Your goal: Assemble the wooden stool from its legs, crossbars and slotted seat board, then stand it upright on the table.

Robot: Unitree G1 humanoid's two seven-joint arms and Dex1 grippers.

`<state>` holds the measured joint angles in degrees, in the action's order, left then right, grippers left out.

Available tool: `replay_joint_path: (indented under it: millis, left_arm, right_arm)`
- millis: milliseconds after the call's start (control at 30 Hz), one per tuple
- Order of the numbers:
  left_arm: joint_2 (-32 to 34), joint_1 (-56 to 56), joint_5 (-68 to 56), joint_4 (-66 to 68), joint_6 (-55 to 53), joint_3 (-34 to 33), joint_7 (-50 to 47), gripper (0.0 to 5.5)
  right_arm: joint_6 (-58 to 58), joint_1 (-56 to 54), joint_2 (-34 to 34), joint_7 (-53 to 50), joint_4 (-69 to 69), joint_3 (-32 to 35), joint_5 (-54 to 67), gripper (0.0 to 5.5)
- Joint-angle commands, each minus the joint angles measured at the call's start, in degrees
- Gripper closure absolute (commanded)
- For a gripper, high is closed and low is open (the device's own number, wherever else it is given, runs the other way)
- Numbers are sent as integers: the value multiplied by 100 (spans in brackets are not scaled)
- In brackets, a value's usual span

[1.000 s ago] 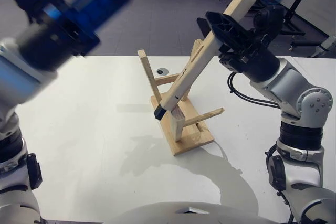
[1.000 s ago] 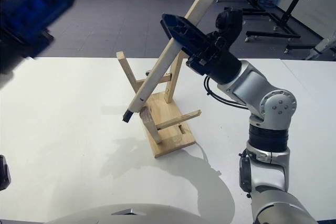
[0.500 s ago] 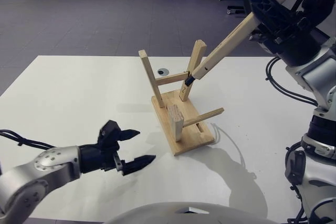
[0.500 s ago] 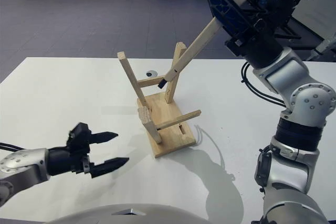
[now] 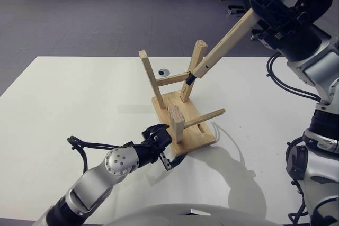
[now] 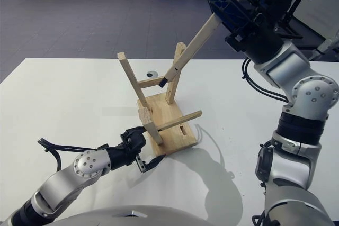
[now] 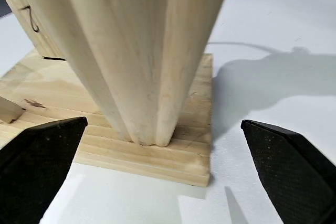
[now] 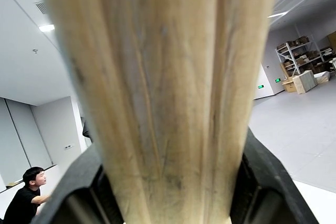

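- Two black, textured fingers (image 7: 37, 174) of the left gripper (image 5: 170, 146) are spread wide around the pale, grained seat board (image 5: 195, 126) corner and its square stubby leg (image 5: 176, 123).
- Higher up, the right gripper (image 5: 263, 10) pinches a long leg (image 5: 228, 38), square-cut wood slanting down from it.

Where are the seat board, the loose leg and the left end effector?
seat board (image 5: 185, 108): left eye view, bare face between the legs.
loose leg (image 5: 228, 37): left eye view, middle of its shaft.
left end effector (image 5: 172, 143): left eye view, midway between fingertips.
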<state>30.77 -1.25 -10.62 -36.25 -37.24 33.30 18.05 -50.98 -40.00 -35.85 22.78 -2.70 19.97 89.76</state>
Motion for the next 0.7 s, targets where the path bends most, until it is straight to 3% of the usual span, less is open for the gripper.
replay_joint_path:
  millis: [33,267,400,700]
  left_arm:
    - [-232,159,594,381,167,254,-131,10]
    - [-283,177,1105,713,266,437,223,10]
    - [69,35,1431,985,491,400,448,10]
    - [485,-146,1398,1717,1088,-838,722,10]
  right_arm:
    - [-161,-269,28,-35,100,-65,-12,343]
    - [-379,-496,68,-7,286,-126,-29,343]
    - [-450,-503,112,-35,309,-117,-12,343]
    - [-467,-332,177,-103,152,-31,33,343]
